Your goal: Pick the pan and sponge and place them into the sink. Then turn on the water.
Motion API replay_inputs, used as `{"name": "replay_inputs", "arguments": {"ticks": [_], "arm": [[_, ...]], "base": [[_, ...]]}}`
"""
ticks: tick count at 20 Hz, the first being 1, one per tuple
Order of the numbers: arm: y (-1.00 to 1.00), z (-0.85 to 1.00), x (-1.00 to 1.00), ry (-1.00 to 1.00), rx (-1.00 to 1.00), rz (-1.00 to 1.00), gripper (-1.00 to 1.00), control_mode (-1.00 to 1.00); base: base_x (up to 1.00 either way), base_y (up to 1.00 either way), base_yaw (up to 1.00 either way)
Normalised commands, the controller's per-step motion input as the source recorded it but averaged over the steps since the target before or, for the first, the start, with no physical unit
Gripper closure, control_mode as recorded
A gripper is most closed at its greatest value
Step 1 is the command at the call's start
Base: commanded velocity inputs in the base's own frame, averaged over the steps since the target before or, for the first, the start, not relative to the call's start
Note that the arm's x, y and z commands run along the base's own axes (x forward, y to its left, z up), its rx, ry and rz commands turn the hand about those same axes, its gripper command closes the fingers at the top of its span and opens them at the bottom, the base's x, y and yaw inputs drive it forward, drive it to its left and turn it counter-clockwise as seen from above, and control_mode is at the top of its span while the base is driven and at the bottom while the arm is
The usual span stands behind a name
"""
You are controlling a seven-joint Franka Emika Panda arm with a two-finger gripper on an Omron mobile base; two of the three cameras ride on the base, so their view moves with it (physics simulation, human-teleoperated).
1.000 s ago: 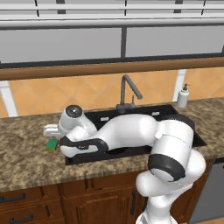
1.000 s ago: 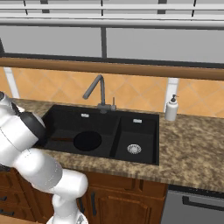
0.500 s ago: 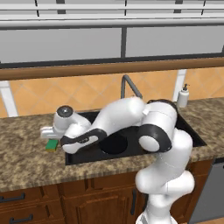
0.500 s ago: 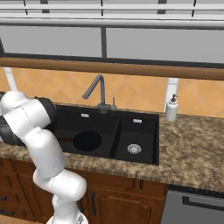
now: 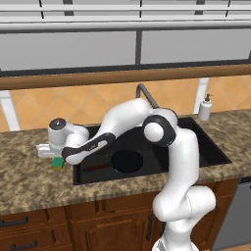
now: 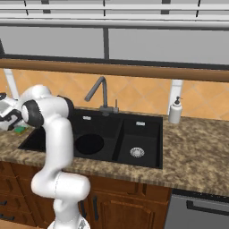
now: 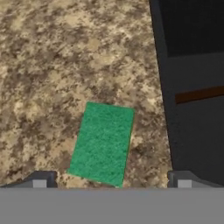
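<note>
Green is what you see directly below your end effector [image 7: 111, 179]: the sponge [image 7: 102, 143] lies flat on the speckled brown stone desk [image 7: 52, 65], its long side running away from the fingertips [image 7: 40, 179], which stand wide apart with nothing between them; the near edge of the sponge falls between the two tips, closer to the one on the left of the hand view, and you cannot tell from that view whether either tip touches the desk. To the right of the end effector in the hand view runs the black rim of the sink [image 7: 192, 87], with a thin brown strip, the handle of the pan [image 7: 199, 94], crossing the dark basin just beyond that rim.

From the left base view, the end effector [image 5: 49, 152] hangs just above the sponge [image 5: 58, 163], which sits on the desk [image 5: 29, 181] right beside the left edge of the sink [image 5: 206, 147]; the pan [image 5: 126, 161] lies in the large basin, off to the sink side of the end effector, its handle reaching toward the sponge's corner. From the right base view, the end effector [image 6: 5, 120] sits at the far left, the sponge [image 6: 19, 129] peeking out under it; the pan [image 6: 89, 144] rests in the large basin of the sink [image 6: 134, 134], well away from the end effector; the faucet [image 6: 99, 94] rises behind the basins, and a white soap bottle [image 6: 175, 111] stands farther still.
</note>
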Motion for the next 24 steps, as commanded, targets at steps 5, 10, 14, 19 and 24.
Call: {"name": "replay_inputs", "arguments": {"ticks": [5, 10, 14, 19, 24], "arm": [[0.16, -0.22, 0.09, 0.02, -0.10, -0.09, -1.00, -1.00], [-0.11, -0.30, 0.00, 0.00, -0.06, -0.06, -1.00, -1.00], [-0.19, -0.25, 0.07, 0.01, -0.03, -0.04, -1.00, -1.00], [-0.38, -0.18, 0.17, 0.02, -0.01, -0.02, -1.00, -1.00], [-0.07, -0.14, 0.21, 0.00, 0.00, 0.00, -1.00, -1.00]], "base": [[0.00, 0.00, 0.00], [0.00, 0.00, 0.00], [0.00, 0.00, 0.00], [0.00, 0.00, 0.00], [0.00, 0.00, 0.00]]}}
